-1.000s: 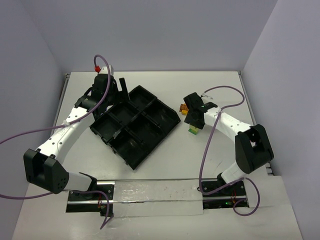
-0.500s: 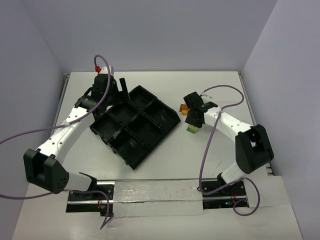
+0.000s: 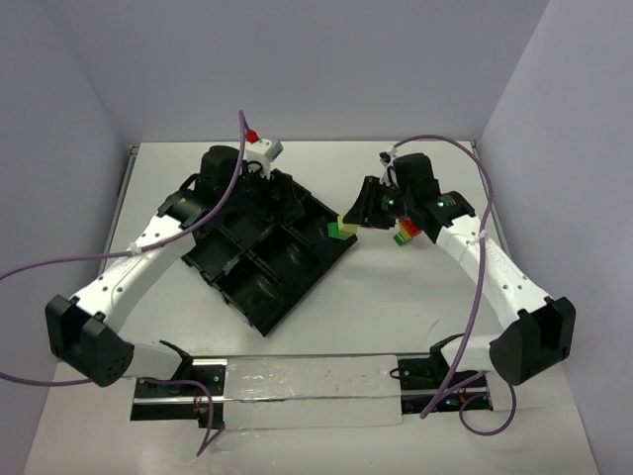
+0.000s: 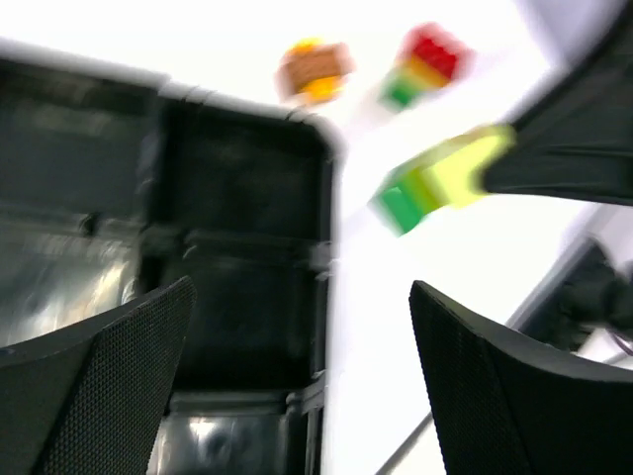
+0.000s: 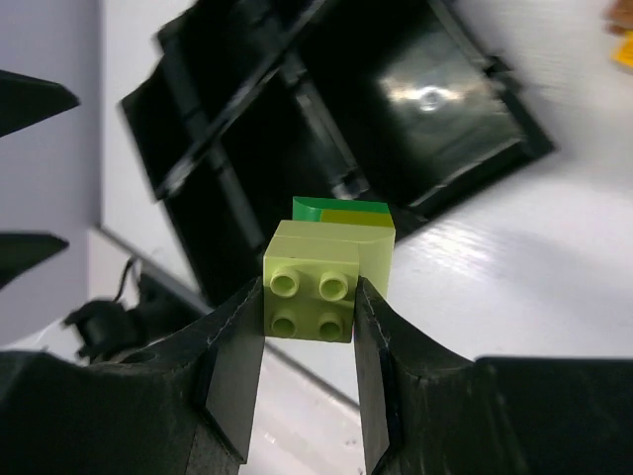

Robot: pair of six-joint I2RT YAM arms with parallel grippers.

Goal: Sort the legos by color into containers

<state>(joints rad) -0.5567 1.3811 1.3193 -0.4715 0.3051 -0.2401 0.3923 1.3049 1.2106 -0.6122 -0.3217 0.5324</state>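
Observation:
My right gripper (image 3: 350,222) is shut on a pale yellow-green brick (image 5: 312,292) that has a green brick (image 5: 318,210) stuck to its far side. It holds this stack (image 3: 341,229) in the air just off the right corner of the black compartment tray (image 3: 259,292). My left gripper (image 3: 277,196) is open and empty above the tray's far compartments. In the left wrist view the held stack (image 4: 435,183) hangs beyond the tray's edge (image 4: 321,247). An orange brick (image 4: 315,69) and a red, yellow and green stack (image 4: 425,61) lie on the table.
The red, yellow and green stack (image 3: 404,236) lies on the table right of my right gripper. The two grippers are close to each other over the tray's right side. The tray's compartments (image 5: 297,119) that show look empty. Walls close the table at the back and sides.
My right gripper has lifted the yellow-green and green stack off the table and carried it left to the tray's corner. My left gripper has swung right, from the tray's far-left edge to over the tray.

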